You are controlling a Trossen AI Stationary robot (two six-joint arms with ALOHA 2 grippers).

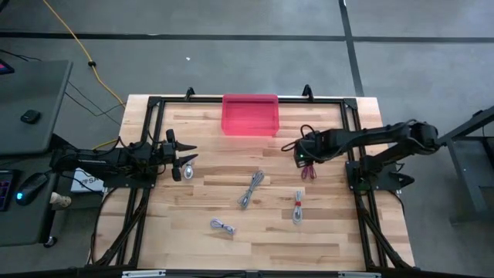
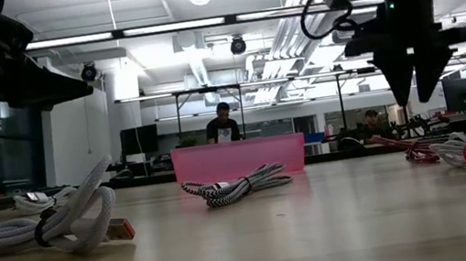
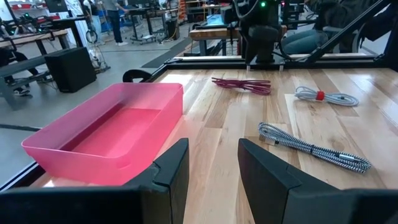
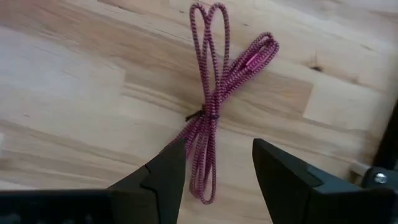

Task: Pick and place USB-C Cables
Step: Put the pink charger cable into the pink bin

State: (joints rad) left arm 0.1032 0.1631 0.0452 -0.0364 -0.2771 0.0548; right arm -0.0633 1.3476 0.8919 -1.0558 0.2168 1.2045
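A dark red USB-C cable (image 4: pixel 214 106) lies tied in a bundle on the table (image 1: pixel 310 171). My right gripper (image 4: pixel 217 168) hangs open just above it, pointing down, with one finger on either side of the bundle's end and clear of the wood (image 2: pixel 410 76). Four more cables lie flat: a grey braided one (image 1: pixel 251 188), a grey one with a red tie (image 1: pixel 298 207), a small grey one (image 1: pixel 222 225), and a white one by my left gripper. My left gripper (image 1: pixel 187 158) waits open near the table's left edge, facing the pink bin (image 3: pixel 112 134).
The pink bin (image 1: pixel 249 114) stands at the middle of the far edge. A black frame runs round the table (image 1: pixel 154 232). A yellow cord (image 1: pixel 77 42) lies on the floor beyond the table. People sit at desks in the room behind (image 2: pixel 224 122).
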